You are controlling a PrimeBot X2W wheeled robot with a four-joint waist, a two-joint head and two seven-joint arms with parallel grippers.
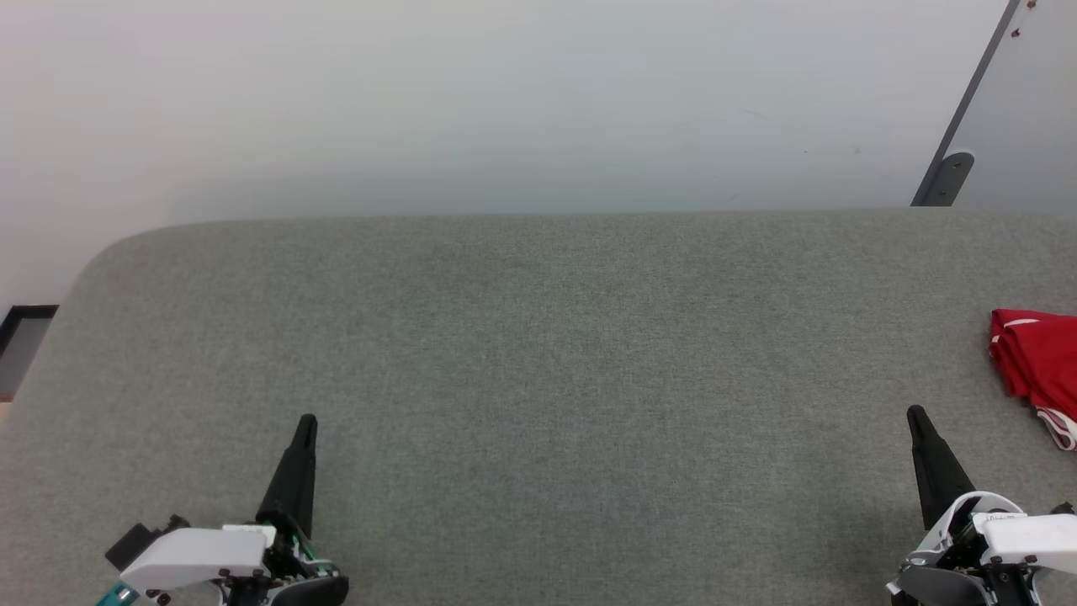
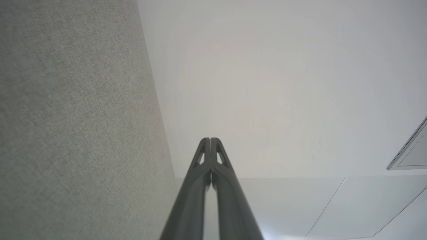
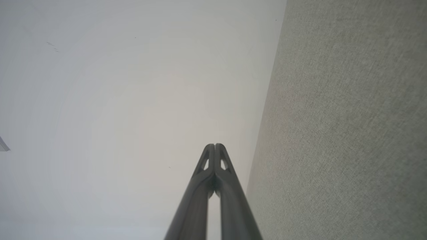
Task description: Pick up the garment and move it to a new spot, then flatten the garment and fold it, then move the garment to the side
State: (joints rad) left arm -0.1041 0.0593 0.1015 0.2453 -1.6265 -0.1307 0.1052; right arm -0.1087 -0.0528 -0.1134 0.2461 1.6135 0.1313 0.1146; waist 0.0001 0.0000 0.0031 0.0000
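Observation:
The red garment [image 1: 1039, 364] with white trim lies bunched or folded at the far right edge of the grey fabric table [image 1: 538, 362], partly cut off by the head view's border. My right gripper [image 1: 915, 414] sits at the lower right, a short way left of and nearer than the garment, not touching it. Its tips [image 3: 214, 146] press together with nothing between them. At the lower left my left gripper [image 1: 307, 421] rests over bare fabric, far from the garment. Its tips [image 2: 210, 140] also meet, holding nothing.
Beyond the table's far edge lies pale floor [image 1: 505, 101]. A dark metal leg or post [image 1: 951, 168] slants at the upper right. A dark-framed object [image 1: 21, 332] sits off the table's left corner. The tabletop [image 2: 73, 116] fills the left of the left wrist view.

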